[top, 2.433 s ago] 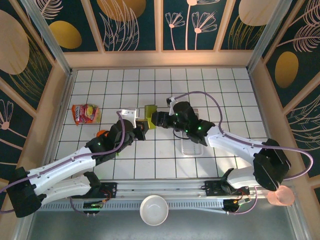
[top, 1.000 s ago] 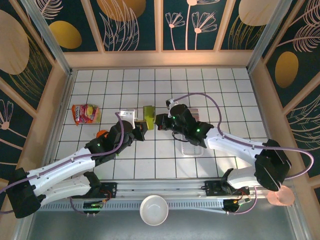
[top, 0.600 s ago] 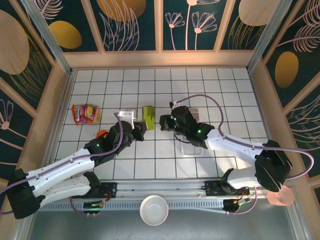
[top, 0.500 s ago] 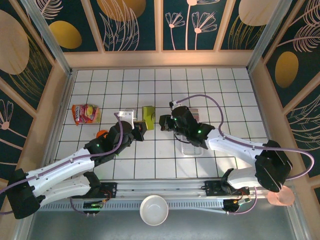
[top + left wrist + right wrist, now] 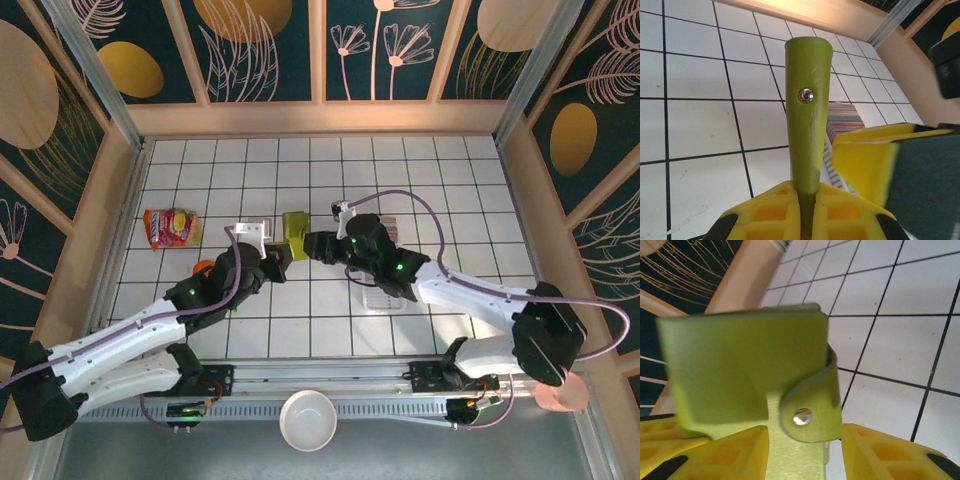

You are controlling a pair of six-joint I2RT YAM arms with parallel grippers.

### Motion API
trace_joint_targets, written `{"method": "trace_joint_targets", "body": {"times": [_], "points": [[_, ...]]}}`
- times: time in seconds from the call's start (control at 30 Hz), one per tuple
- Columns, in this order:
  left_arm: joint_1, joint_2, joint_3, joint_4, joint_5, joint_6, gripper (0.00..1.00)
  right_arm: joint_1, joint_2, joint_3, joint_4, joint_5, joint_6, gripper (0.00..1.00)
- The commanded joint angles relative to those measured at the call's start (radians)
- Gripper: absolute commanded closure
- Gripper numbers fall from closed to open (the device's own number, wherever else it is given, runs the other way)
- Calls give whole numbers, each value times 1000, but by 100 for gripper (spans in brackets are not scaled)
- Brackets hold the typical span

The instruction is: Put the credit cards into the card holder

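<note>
Card holder (image 5: pixel 807 115): olive-green, apparently soft, light and pliable. It stands on edge, pinched at its near end in the closed left gripper (image 5: pixel 807 202). The right gripper (image 5: pixel 805 440) is parted, one finger on either side of the snap tab (image 5: pixel 807 412). Take hold of a flap, not the floppy tab. The credit cards (image 5: pixel 842 122) lie by the right arm and are thin and probably slippery.

My fingers (image 5: pixel 765 212) are yellow. The holder (image 5: pixel 807 130) is olive green, its snap (image 5: pixel 805 95) silver. The cards (image 5: pixel 844 120) show pink-and-grey striped edges. The table (image 5: pixel 695 75) is white with a black grid.
</note>
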Motion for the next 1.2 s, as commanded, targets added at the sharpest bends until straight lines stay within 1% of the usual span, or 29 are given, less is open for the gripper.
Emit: {"method": "trace_joint_targets", "body": {"times": [0.0,0.2,0.27,0.4,0.47,0.57,0.63,0.73,0.93,1.17], "points": [[-2,-19,-7,44,26,-20,100,8,23,36,22,-20,2,56],[-2,-13,-6,45,34,-19,100,7,15,32,47,-33,7,50],[-2,-6,-5,45,36,-19,100,7,6,25,50,-27,9,47],[-2,2,-2,48,45,-19,100,5,6,26,23,16,15,46],[-2,1,-2,50,47,-19,100,5,24,47,-27,44,17,48],[-2,-2,-4,51,47,-21,100,5,47,72,-81,70,21,54],[-2,-4,-5,49,43,-21,100,5,55,87,-124,127,21,64],[-2,-5,-4,48,36,-18,100,5,60,86,-145,153,22,70],[-2,-4,-8,53,34,-18,100,12,83,96,-150,131,28,72],[-2,3,-14,59,49,-14,100,29,100,119,-113,79,5,69]]}}
